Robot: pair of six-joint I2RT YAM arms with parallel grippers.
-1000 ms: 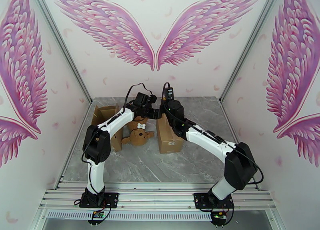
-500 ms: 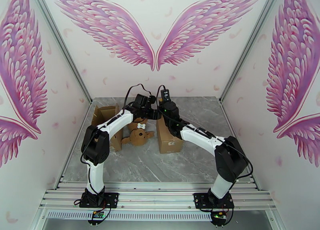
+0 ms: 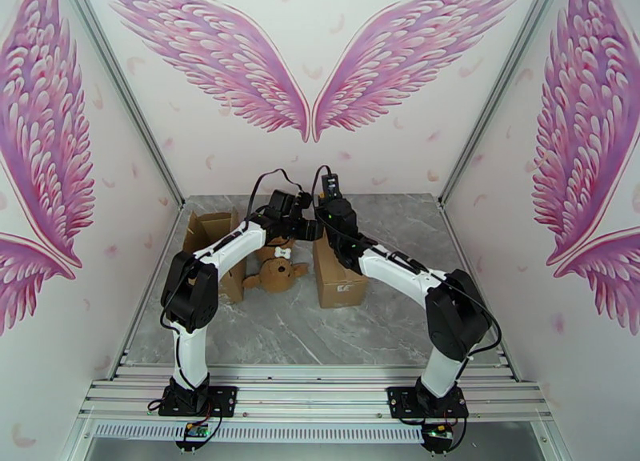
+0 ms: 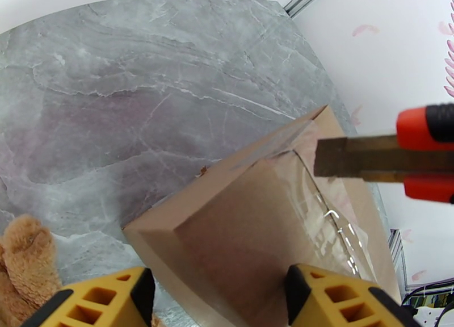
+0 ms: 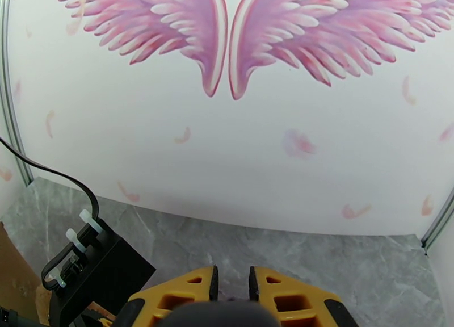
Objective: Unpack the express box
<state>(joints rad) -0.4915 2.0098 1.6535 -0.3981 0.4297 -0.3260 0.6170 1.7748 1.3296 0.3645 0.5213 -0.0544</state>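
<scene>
Right arm [image 3: 396, 264] nearer taped cardboard box [image 3: 338, 282]

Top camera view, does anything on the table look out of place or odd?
The teddy bear lies flopped on the bare marble table between the opened box and the taped box, outside both. That fits unpacking; nothing looks spilled or damaged. A box cutter hangs over the taped box.

The right hand [image 5: 231, 288] has carried its cutter [image 4: 386, 158] leftward over the box [image 3: 340, 278].
</scene>
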